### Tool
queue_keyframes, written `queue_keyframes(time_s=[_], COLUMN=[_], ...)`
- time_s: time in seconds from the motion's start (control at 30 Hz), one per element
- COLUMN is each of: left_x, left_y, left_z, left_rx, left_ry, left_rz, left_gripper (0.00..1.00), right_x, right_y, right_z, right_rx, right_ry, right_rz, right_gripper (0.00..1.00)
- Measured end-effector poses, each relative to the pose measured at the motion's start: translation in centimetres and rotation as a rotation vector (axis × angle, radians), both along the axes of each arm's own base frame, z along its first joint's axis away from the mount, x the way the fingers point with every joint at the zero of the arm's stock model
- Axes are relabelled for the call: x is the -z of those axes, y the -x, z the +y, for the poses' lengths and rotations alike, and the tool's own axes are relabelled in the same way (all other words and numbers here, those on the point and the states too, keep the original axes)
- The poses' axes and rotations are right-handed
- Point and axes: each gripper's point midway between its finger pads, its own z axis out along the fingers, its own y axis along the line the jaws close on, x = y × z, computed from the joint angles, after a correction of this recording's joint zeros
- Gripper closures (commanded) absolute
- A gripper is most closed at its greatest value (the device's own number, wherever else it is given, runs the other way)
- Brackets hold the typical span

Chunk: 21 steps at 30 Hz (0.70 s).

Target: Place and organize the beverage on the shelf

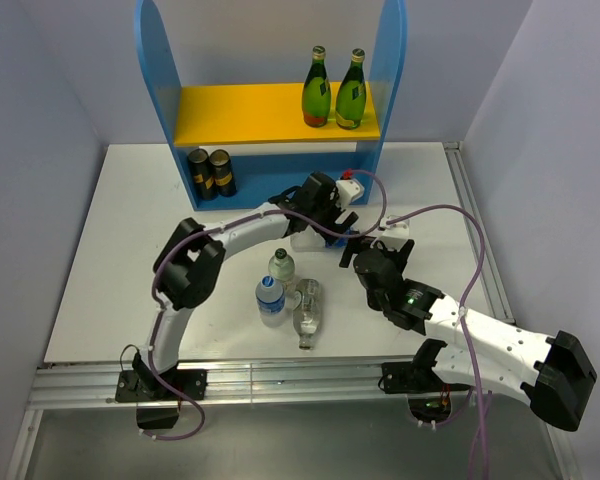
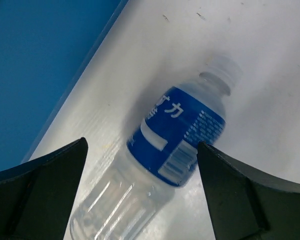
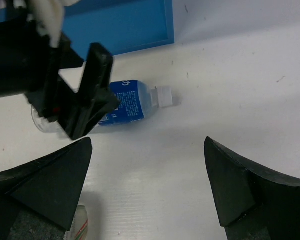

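Note:
Two green bottles (image 1: 334, 92) stand on the yellow upper board (image 1: 240, 112) of the blue shelf (image 1: 150, 60). A clear bottle with a blue label (image 2: 177, 132) and a white cap lies on the table in front of the shelf; it also shows in the top view (image 1: 315, 240) and in the right wrist view (image 3: 127, 102). My left gripper (image 2: 141, 145) is open and straddles this bottle, low over it (image 1: 328, 225). My right gripper (image 3: 147, 141) is open and empty, just to the right of it (image 1: 353, 250). A second blue-label bottle (image 1: 270, 298) stands upright. A short clear bottle (image 1: 282, 265) stands and another (image 1: 307, 310) lies nearby.
Two black-and-gold cans (image 1: 210, 172) stand on the shelf's lower level at the left. The shelf's blue base (image 3: 125, 25) is close behind the lying bottle. The two grippers are close together. Grey walls flank the white table (image 1: 110, 250).

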Motion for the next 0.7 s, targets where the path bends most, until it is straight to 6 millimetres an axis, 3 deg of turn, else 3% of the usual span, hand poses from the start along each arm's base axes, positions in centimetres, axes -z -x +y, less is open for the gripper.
queue_keyframes(time_s=[0.13,0.27,0.5,0.7], left_x=[1.9,4.4,6.4,6.5], left_y=[-0.9,-0.2,1.3,1.4], left_z=[-1.1,-0.9,0.2,-0.2], left_rx=[0.017,0.041,0.049,0.038], left_ry=[-0.03,-0.094,-0.158,-0.152], left_rz=[0.018,0.055,0.102,0.113], left_gripper=[0.03,0.04,0.11,0.53], right_x=[0.0,0.0,0.0,0.0], right_y=[0.0,-0.1,-0.2,-0.2], right_z=[0.0,-0.2,-0.2,-0.1], right_rx=[-0.002,0.006,0.007,0.002], right_ry=[-0.003,-0.009,-0.015,-0.017], right_rz=[0.003,0.003,0.003,0.005], right_gripper=[0.0,0.0,0.0,0.0])
